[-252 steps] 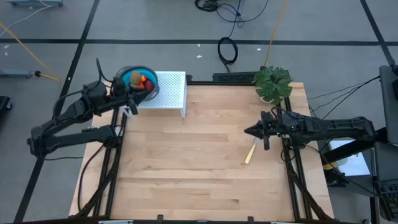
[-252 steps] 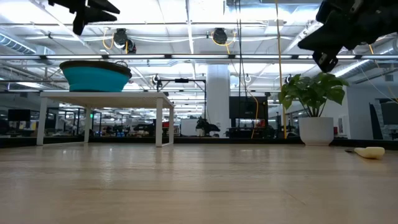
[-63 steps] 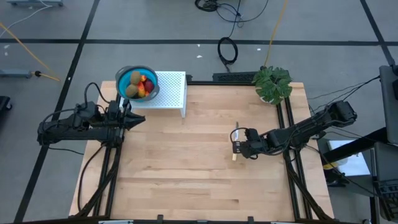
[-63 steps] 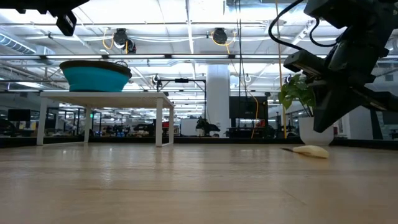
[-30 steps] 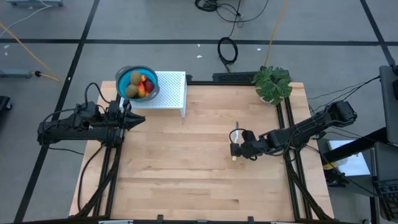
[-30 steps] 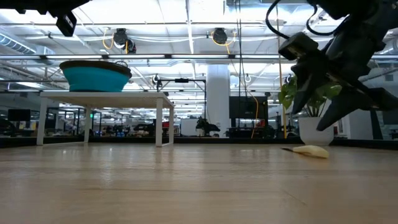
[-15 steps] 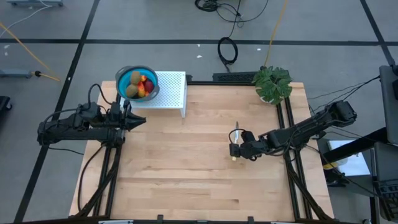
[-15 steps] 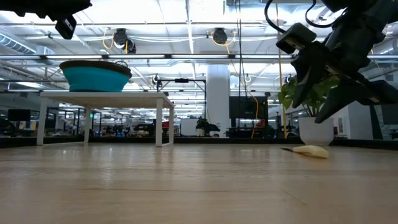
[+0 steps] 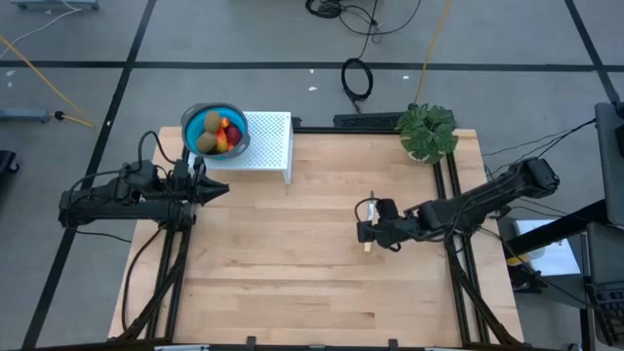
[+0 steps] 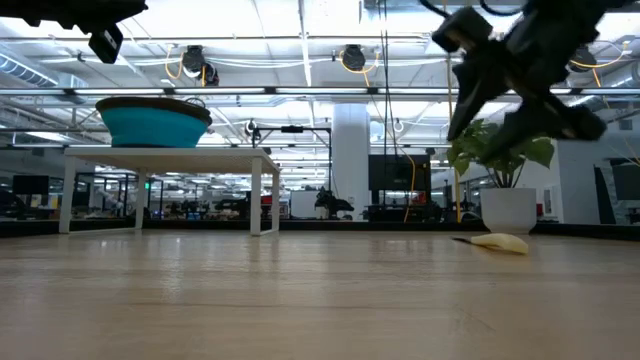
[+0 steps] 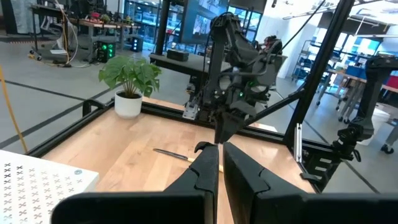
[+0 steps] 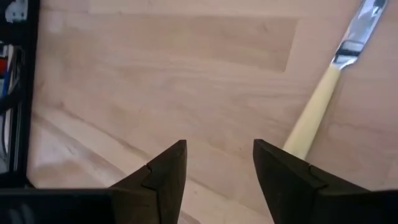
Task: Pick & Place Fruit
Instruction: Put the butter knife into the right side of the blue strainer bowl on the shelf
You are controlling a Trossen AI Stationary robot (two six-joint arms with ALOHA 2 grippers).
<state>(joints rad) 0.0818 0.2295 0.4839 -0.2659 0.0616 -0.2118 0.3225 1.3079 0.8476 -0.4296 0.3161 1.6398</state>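
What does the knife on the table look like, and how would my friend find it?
Start at the leafy plant in the wooden table's far right corner, then come toward the table's middle, to the right gripper. The knife lies flat on the wood there. It has a pale yellow handle and a silver blade, and nothing else lies loose on the tabletop.

My left arm is folded back and held high at the table's nine o'clock edge, its left gripper (image 9: pixel 200 185) pointing toward three o'clock with the fingers (image 11: pixel 205 174) pressed together — nothing between them. My right arm reaches in from three o'clock toward the centre, wrist bent down, and the right gripper (image 9: pixel 363 232) hangs above the wood with its fingers (image 12: pixel 163 171) parted — empty.
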